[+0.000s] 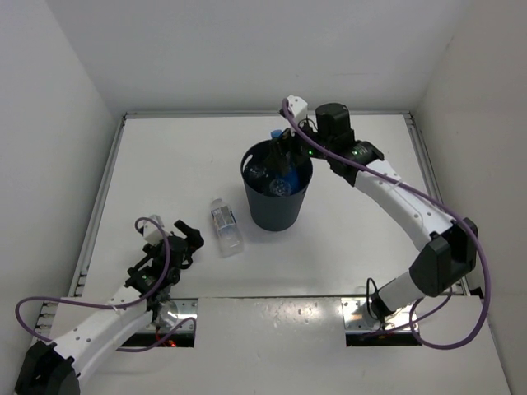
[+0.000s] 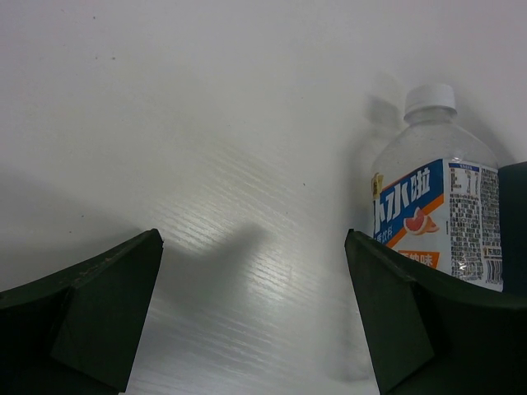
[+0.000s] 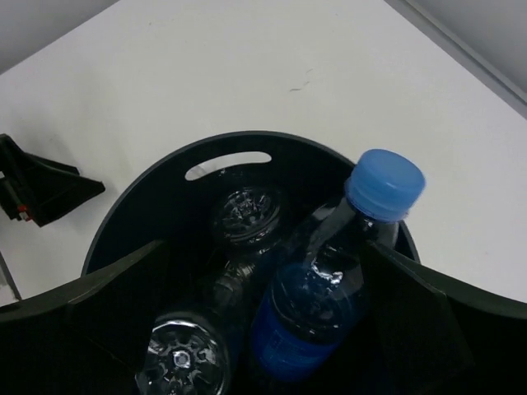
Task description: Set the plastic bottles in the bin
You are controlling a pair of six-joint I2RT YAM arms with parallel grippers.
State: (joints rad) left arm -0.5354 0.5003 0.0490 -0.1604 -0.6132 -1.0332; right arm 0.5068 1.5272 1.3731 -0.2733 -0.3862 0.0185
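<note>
A clear plastic bottle (image 1: 225, 227) with a white-grey label lies on the table left of the bin (image 1: 276, 216). In the left wrist view this white-capped bottle (image 2: 436, 197) lies just beyond my right fingertip. My left gripper (image 1: 186, 243) (image 2: 255, 313) is open over bare table, short of that bottle. My right gripper (image 1: 284, 163) (image 3: 268, 321) hangs open in the mouth of the bin (image 3: 313, 152). A blue-capped, blue-labelled bottle (image 3: 329, 317) stands between its spread fingers. Two more clear bottles (image 3: 247, 216) (image 3: 181, 360) sit bottom-up inside.
White walls enclose the table on the left, back and right. A raised rail (image 1: 99, 197) runs along the table's left edge and another along the right (image 1: 424, 156). Purple cables (image 1: 486, 271) loop off both arms.
</note>
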